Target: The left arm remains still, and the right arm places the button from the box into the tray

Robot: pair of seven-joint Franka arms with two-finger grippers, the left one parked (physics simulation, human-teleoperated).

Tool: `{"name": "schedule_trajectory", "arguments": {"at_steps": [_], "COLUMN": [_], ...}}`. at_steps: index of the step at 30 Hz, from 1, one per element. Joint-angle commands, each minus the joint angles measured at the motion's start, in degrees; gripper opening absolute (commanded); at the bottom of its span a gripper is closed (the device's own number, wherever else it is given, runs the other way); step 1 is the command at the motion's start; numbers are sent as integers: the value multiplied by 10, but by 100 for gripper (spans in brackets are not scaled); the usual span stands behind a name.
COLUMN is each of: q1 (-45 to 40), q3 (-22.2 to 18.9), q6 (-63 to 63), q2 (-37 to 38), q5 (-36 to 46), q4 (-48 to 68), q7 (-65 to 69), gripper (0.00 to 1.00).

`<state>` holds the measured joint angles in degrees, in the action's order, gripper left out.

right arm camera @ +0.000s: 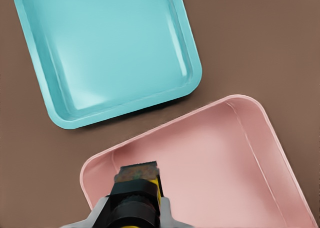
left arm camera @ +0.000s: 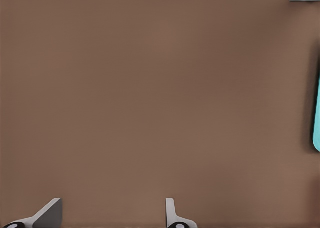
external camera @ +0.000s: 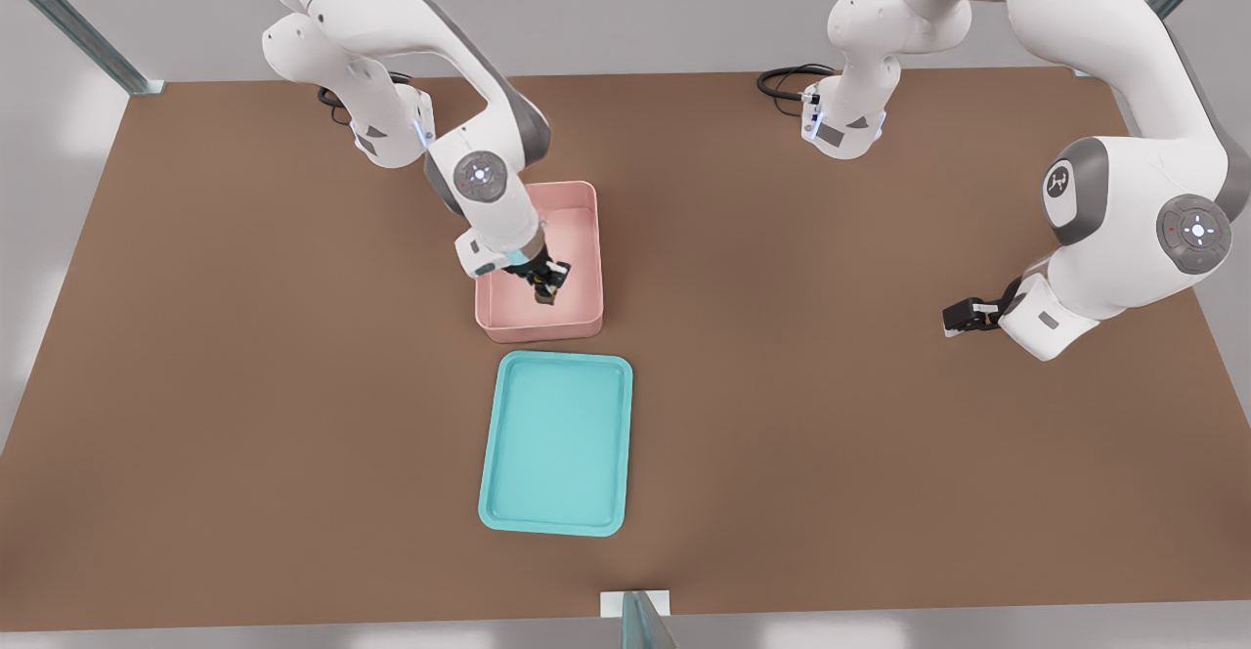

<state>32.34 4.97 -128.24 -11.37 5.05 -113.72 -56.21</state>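
The pale pink box stands mid-table, and the teal tray lies just in front of it, nearer the camera. My gripper reaches down inside the box near its front wall. It is shut on the button, whose black body and yellow cap show between the fingers. In the right wrist view the button sits clamped at the gripper, over the box floor. The tray lies beyond the box's rim with nothing in it.
Brown tabletop surrounds both containers. The parked arm hangs over the front view's right side of the table, well away. A strip of the tray shows at the edge of the left wrist view. A small post stands at the table's near edge.
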Motion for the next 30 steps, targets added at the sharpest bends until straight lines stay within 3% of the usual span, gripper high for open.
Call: {"name": "schedule_trajectory", "arguments": {"at_steps": [1,8,18,30], "q1": [-13,-82,-106,-105], "q3": [0,4,6,3], "q6": [68,85,77,40], "q2": [-13,-115,-331,-426], "q5": [-2,-5,-9,-36], "q4": [24,149,373,447], "q7": [4,62,80,75], "gripper": [48,48,49,49]}}
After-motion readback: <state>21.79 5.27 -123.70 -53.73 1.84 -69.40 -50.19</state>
